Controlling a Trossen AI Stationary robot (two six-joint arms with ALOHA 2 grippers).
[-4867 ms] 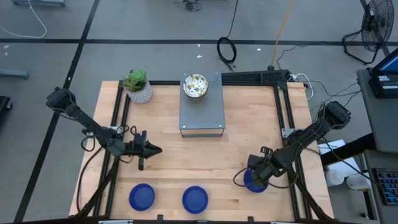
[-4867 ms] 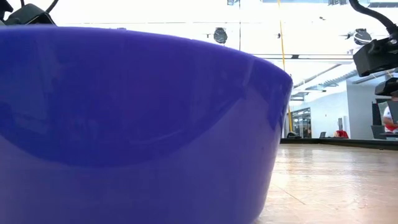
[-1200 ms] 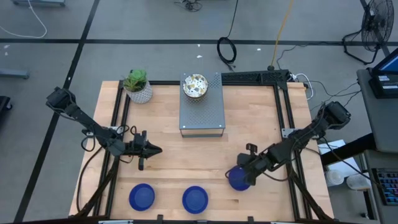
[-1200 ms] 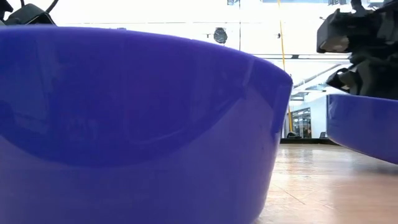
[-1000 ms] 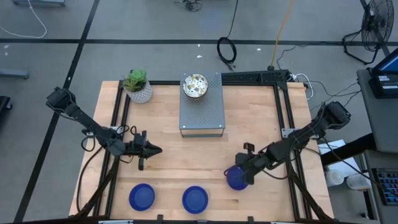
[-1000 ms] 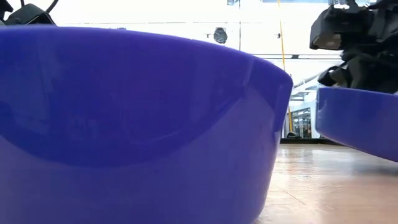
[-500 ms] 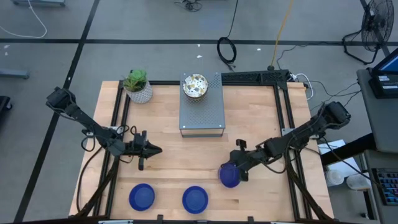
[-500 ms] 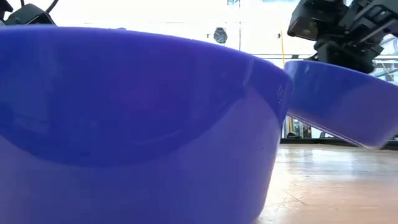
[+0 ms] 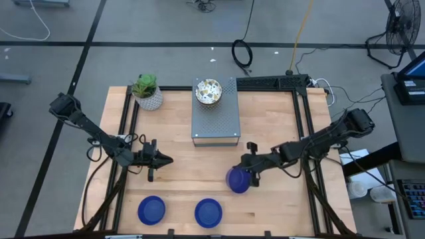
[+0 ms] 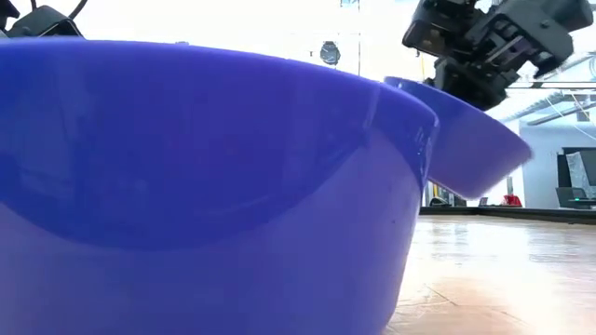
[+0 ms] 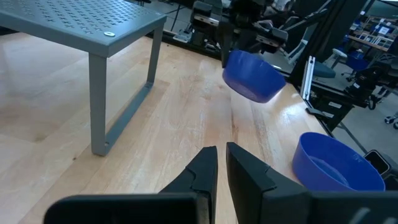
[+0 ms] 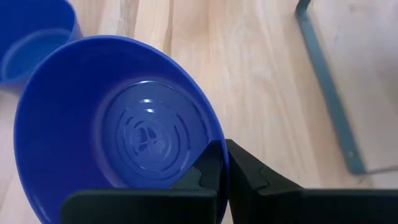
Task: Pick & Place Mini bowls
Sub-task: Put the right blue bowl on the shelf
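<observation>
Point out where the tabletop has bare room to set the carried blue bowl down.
Bare wood lies between the grey stand and the two resting blue bowls, and along the front edge right of them. The right gripper holds its blue bowl lifted there. Crowded: the back edge with plant pot and speckled bowl, and around the left gripper.

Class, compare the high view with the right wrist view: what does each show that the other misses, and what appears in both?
Only the high view shows the left gripper waiting at the table's left side, the speckled bowl on the grey stand, the potted plant and both resting blue bowls. Only the right wrist view shows the carried blue bowl's ridged inside and the right gripper pinching its rim. Both show that bowl, the gripper and the wooden table.
</observation>
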